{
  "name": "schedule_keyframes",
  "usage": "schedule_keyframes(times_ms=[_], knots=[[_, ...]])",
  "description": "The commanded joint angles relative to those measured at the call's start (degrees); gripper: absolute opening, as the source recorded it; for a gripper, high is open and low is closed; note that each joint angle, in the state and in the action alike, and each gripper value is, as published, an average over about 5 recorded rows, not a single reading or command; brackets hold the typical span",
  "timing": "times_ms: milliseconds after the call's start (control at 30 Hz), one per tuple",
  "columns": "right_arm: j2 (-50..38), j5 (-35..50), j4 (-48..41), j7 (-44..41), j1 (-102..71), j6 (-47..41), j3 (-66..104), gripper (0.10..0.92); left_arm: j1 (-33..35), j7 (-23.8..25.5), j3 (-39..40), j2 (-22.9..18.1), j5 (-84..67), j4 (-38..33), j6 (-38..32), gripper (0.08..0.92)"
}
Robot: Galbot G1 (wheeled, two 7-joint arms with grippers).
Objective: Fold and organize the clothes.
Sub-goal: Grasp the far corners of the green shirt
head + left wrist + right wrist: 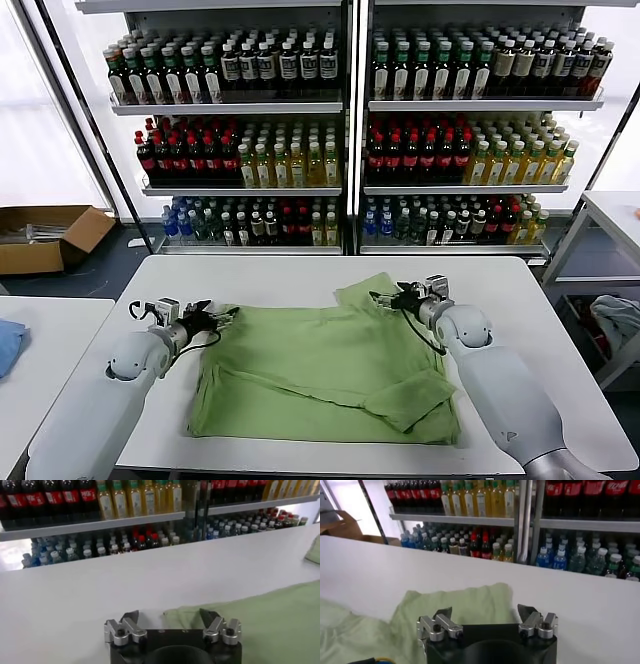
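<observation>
The clothes are one light green shirt (320, 365) lying flat on the white table (300, 272), with a flap folded over at its near right corner. My left gripper (222, 318) is at the shirt's far left corner. It is open and low over the table, and the cloth's corner (260, 615) lies between its fingers (169, 614). My right gripper (385, 298) is open at the sleeve that sticks out at the far right. The green sleeve (465, 602) spreads just ahead of its fingers (484, 610). Neither gripper holds anything.
Shelves full of bottles (350, 130) stand behind the table. A cardboard box (45, 235) sits on the floor at left. A blue cloth (8, 340) lies on a side table at left, and a pale cloth (620, 315) lies at the right.
</observation>
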Motion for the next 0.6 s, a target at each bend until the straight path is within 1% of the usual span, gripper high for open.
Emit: schedule_keyframes(times_ms=[33, 433, 600], knots=[[1.2, -0.7, -3.2, 0.1, 1.8, 0.1, -1.3, 0.724, 0.5, 0.3, 1.2, -0.1, 0.7, 0.1, 0.5, 0.663], [0.9, 0.5, 0.0, 0.4, 0.0, 0.4, -0.7, 0.377, 3.8, 0.6, 0.5, 0.3, 0.4, -3.1, 0.8, 0.316], [0.8, 2.3, 3.3, 1.1, -1.1, 1.1, 0.9, 0.230, 3.8, 0.1, 0.1, 0.5, -0.7, -4.4, 0.0, 0.169]])
